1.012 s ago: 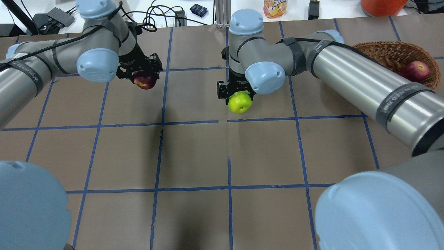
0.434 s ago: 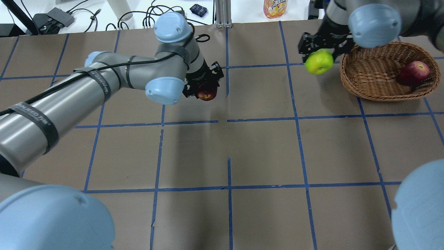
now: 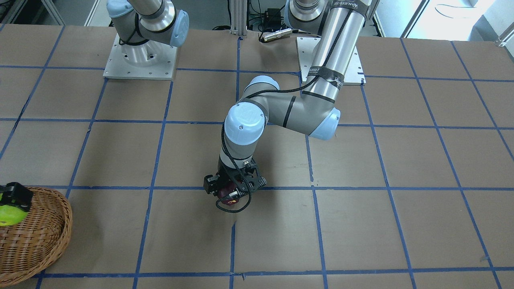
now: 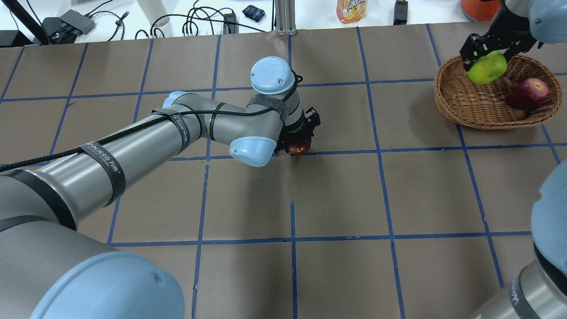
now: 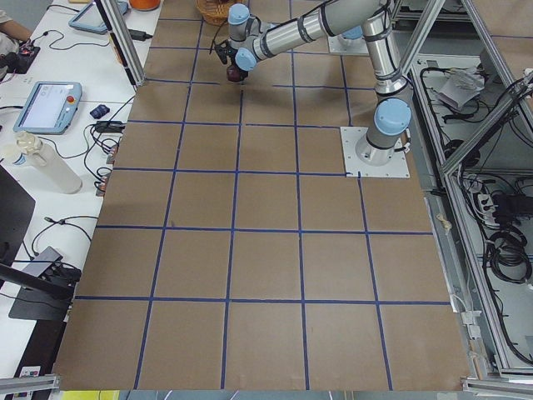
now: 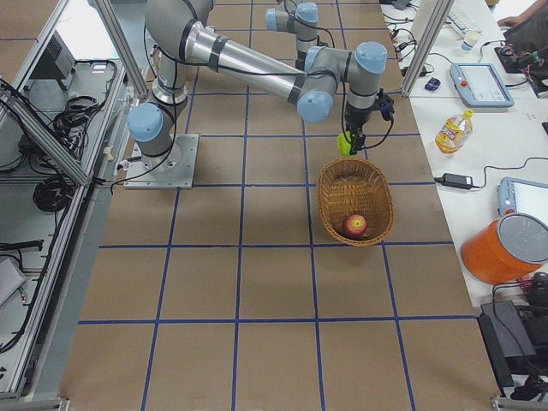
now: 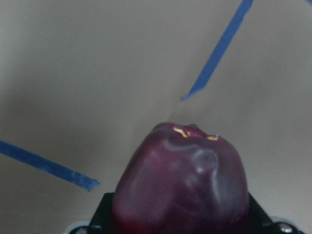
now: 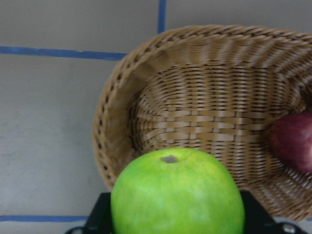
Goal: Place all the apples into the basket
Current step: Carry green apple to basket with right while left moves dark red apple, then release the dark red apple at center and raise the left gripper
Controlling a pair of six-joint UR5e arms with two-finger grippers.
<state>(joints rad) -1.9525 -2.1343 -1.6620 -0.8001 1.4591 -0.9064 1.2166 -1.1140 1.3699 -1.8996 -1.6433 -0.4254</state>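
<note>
My left gripper [image 4: 297,141] is shut on the dark maroon apple [image 4: 302,147] and holds it low over the table's middle; the apple fills the left wrist view [image 7: 183,185] and also shows in the front view [image 3: 227,190]. My right gripper [image 4: 491,60] is shut on the lime green apple [image 4: 486,69] above the near-left rim of the wicker basket [image 4: 465,108]; the right wrist view shows this apple [image 8: 178,195] over the basket [image 8: 195,122]. The red apple [image 4: 530,91] lies inside the basket at its right end.
A juice bottle [image 4: 352,9], an orange bucket [image 4: 483,8] and cables lie beyond the table's far edge. The arms' base plates [image 3: 140,60] stand at the robot's side. Blue tape lines grid the brown table.
My left arm has swung right with the maroon apple, to the table's middle. My right arm has carried the green apple right, from the centre to above the basket.
</note>
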